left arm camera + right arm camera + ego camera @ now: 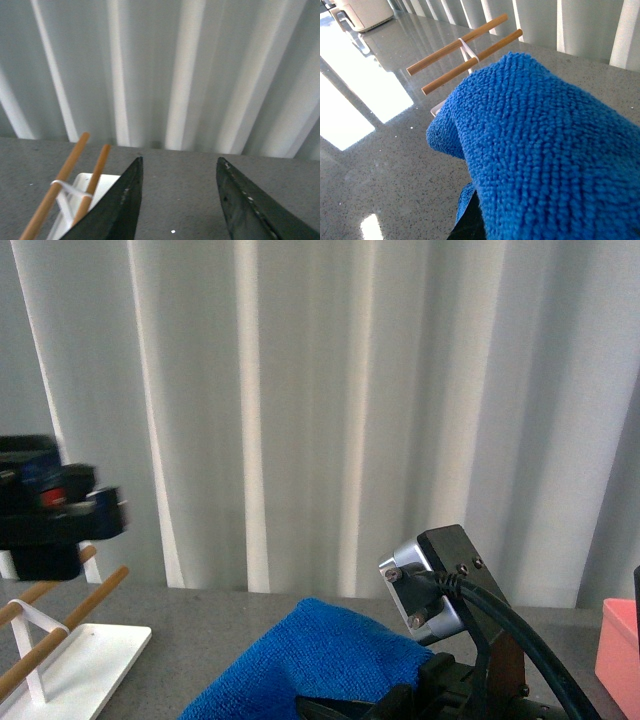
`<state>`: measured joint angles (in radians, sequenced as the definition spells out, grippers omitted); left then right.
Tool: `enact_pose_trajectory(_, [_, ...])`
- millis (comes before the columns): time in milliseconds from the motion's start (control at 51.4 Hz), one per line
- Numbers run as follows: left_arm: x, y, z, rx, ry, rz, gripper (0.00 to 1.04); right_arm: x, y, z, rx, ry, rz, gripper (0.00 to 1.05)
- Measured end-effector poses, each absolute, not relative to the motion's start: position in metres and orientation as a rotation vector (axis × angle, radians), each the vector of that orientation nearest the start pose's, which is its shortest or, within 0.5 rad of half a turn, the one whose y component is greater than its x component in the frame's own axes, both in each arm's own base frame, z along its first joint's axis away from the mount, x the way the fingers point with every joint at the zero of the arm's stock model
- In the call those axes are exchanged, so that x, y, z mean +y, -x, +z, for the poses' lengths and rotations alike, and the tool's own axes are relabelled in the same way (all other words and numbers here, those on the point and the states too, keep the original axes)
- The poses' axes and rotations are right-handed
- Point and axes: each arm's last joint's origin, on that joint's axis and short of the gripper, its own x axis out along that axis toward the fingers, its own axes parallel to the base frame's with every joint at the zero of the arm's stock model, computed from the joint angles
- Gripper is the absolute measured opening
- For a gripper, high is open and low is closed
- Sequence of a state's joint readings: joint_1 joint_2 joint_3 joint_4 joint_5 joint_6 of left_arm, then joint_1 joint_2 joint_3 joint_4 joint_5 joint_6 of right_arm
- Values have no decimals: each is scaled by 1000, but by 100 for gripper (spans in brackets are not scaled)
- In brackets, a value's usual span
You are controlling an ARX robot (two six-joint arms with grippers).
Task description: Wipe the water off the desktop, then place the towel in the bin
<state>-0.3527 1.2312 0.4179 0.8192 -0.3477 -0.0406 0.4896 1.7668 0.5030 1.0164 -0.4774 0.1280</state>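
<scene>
Towel [322,658] draped over the right gripper [469,225], low at 6 o'clock in the front view.
The cloth hides the jaws of this gripper, so I cannot tell if they are together or apart. The left gripper [179,161] is at 9 o'clock, raised above the desktop [210,630], its jaws apart and holding nothing. The rack [60,640] stands at 8 o'clock, a pink box [620,650] at 4 o'clock.

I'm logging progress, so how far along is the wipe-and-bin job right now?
Done: cannot tell; no water shows on the desktop, only glare. In hand: the towel is up at the right arm, its claw hidden under the cloth; the left claw is open and empty. Left: binning; the towel is not in the pink container at the right edge.
</scene>
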Motion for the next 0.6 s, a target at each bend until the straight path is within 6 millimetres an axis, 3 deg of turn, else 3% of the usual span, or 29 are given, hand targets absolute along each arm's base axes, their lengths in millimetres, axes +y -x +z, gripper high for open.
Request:
enact_pose_trajectory(272, [-41, -193, 195, 5, 17, -15, 4, 148, -252, 126, 318, -112, 942, 5])
enact_pose_trajectory(603, [-19, -163, 180, 9, 7, -5, 4, 143, -251, 135, 305, -95, 941, 5])
